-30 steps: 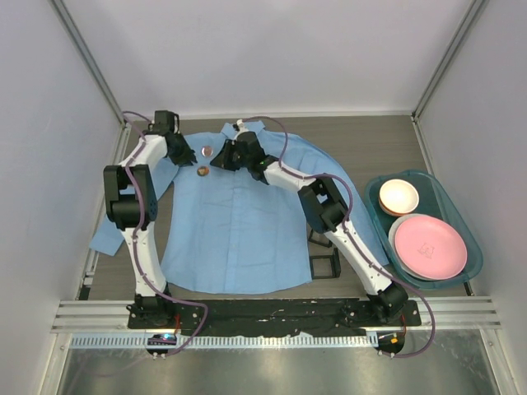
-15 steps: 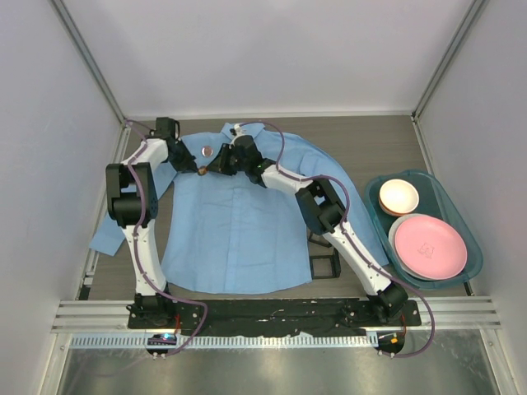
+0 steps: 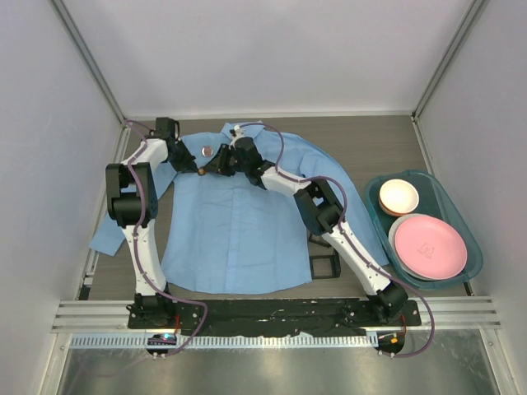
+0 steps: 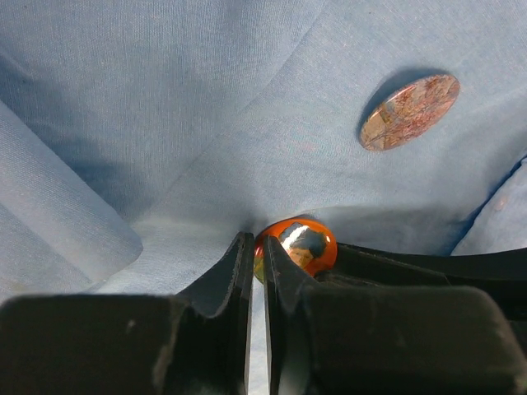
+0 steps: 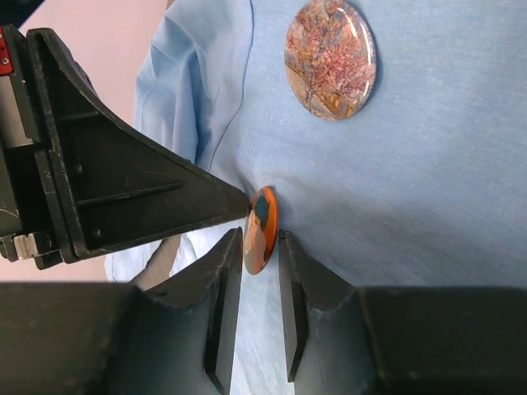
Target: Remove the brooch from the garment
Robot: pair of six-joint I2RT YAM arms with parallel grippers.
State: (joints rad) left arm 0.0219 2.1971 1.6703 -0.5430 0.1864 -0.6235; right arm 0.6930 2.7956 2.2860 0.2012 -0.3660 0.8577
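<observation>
The light blue shirt (image 3: 239, 222) lies spread flat on the table. Two brooches sit near its collar: a small orange one (image 3: 202, 171) and a larger pink marbled one (image 3: 207, 151). My left gripper (image 4: 257, 247) is slightly open, with the orange brooch (image 4: 303, 240) at the gap between its tips. My right gripper (image 5: 259, 239) holds the orange brooch (image 5: 262, 222) edge-on between its jaws, closed against it. The left gripper's tip (image 5: 239, 202) touches the brooch's top edge. The marbled brooch (image 5: 330, 58) lies apart, untouched.
A teal bin (image 3: 370, 210) at the right holds a cream bowl (image 3: 398, 196) and a pink plate (image 3: 429, 247). A black frame (image 3: 325, 262) lies by the shirt's right hem. White walls enclose the table on three sides.
The left gripper moved down-right to the orange brooch. The right gripper moved left until its jaws met the same brooch. The shirt and marbled brooch have not moved.
</observation>
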